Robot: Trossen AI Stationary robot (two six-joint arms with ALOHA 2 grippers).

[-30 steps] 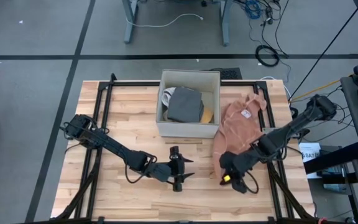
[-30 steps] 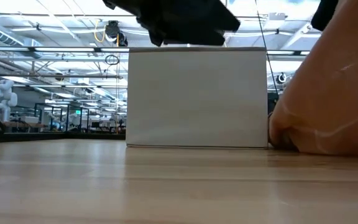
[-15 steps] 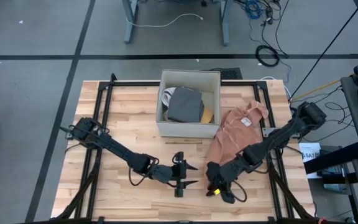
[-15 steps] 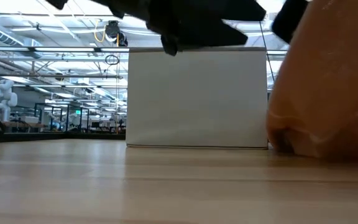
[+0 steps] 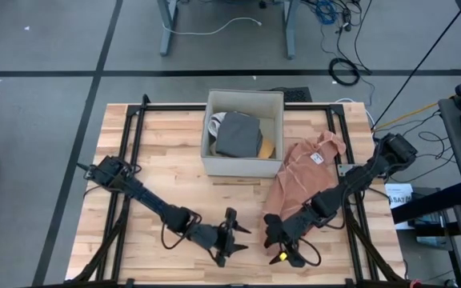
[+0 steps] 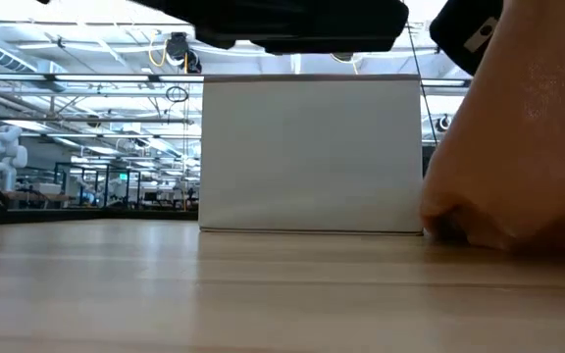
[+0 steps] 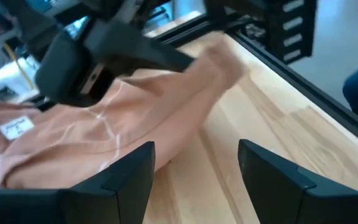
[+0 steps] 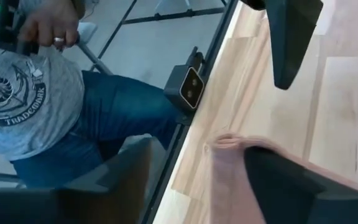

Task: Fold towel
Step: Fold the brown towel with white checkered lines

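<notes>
Towel: the peach-pink towel (image 5: 304, 178) is lying stretched out on the right half of the table (image 5: 166, 148), running from near the far right corner down toward the near edge, bunched and crooked.
Right gripper: right gripper (image 5: 281, 242) sits at the towel's near end by the near edge, fingers spread apart, nothing pinched between them as far as I can see.
Left gripper: left gripper (image 5: 232, 235) is just beside it, mid-table near the near edge, fingers wide and holding nothing.
Box: white box (image 5: 243, 134) with folded cloths sits at the far edge, middle, just left of the towel.
Background: a person in jeans (image 8: 73, 106) sits beyond the table edge.
</notes>
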